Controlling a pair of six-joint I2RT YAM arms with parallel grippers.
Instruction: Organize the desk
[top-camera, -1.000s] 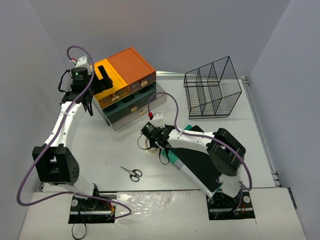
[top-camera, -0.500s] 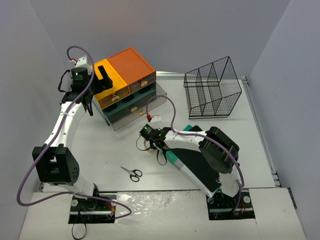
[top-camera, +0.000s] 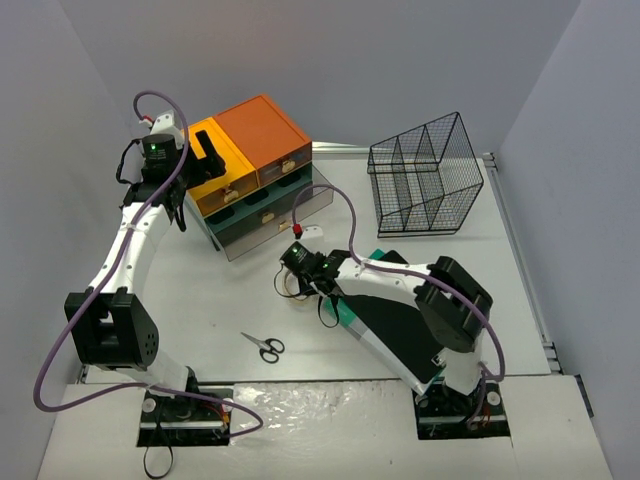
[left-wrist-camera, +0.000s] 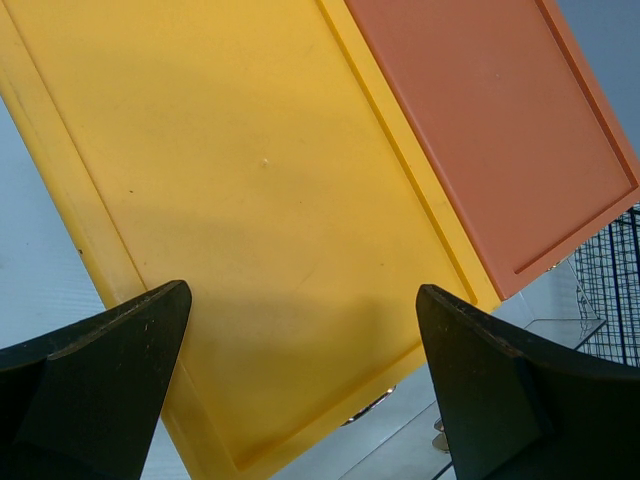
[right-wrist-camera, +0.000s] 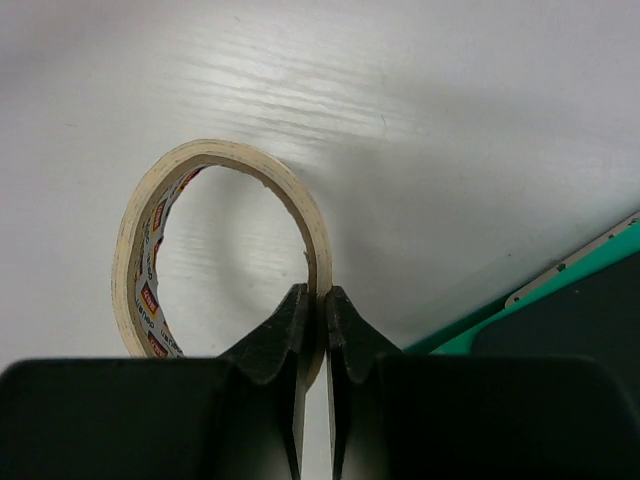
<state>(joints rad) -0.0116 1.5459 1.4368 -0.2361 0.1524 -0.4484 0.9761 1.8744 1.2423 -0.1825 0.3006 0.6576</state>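
The white desk (top-camera: 210, 300) carries everything. My right gripper (right-wrist-camera: 322, 298) is shut on the rim of a cream tape roll (right-wrist-camera: 140, 250), holding it just over the desk; from above the roll (top-camera: 293, 287) sits left of a green-edged black pad (top-camera: 395, 330). My left gripper (left-wrist-camera: 300, 330) is open and empty, its fingers (left-wrist-camera: 110, 350) spread above the yellow top (left-wrist-camera: 250, 200) of the drawer chest (top-camera: 255, 170). From above, the left gripper (top-camera: 210, 152) hovers over the chest's left half. Scissors (top-camera: 264, 346) lie on the desk near the front.
A black wire basket (top-camera: 425, 175) stands at the back right. The orange half of the chest top (left-wrist-camera: 490, 120) lies beside the yellow half. Grey walls close in the left, back and right sides.
The right arm shifted slightly left and back again, and its gripper closed on the tape roll. The left arm has not moved.
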